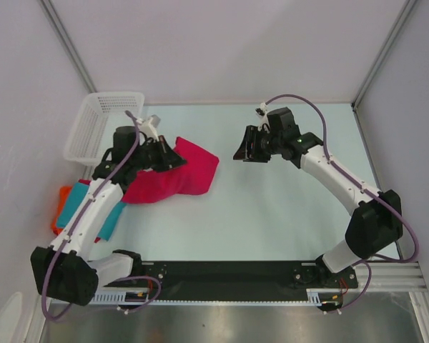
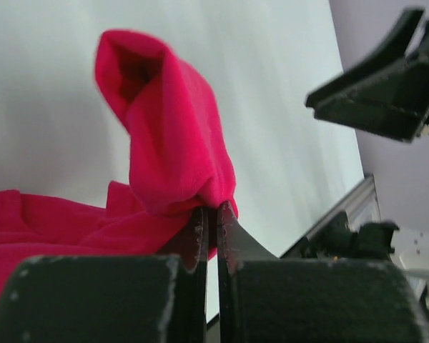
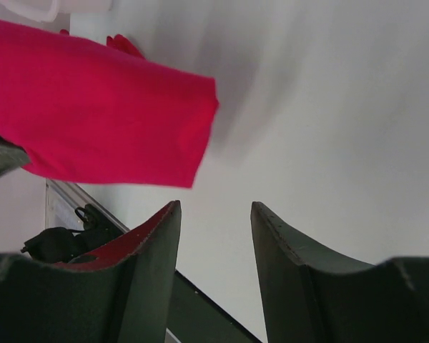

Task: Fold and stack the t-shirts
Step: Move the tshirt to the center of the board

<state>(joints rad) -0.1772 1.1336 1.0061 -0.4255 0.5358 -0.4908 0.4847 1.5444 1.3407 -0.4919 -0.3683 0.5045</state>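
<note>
Jaws of the left gripper (image 2: 211,213) are pressed together on a fold of the crimson-pink t-shirt (image 1: 177,174). The cloth rises from the pinch as a soft rolled tube. The rest of the shirt hangs in a loose slab above the table, just to the near right of the white mesh basket (image 1: 100,127).

The right gripper (image 1: 249,146) is farther right of the basket, past the shirt. It is partly open with nothing between its fingers.

The teal t-shirt (image 1: 82,207) lies on the orange t-shirt (image 1: 58,213), on the near side of the basket and partly under the left arm.

Progress, as a judgement: teal and orange look folded and stacked. The pink one is only part-folded and not yet on the pile.

Materials: the shirts are matte, limp knit. In the right wrist view the pink hem is straight with a squared corner. The basket is rigid plastic lattice.
</note>
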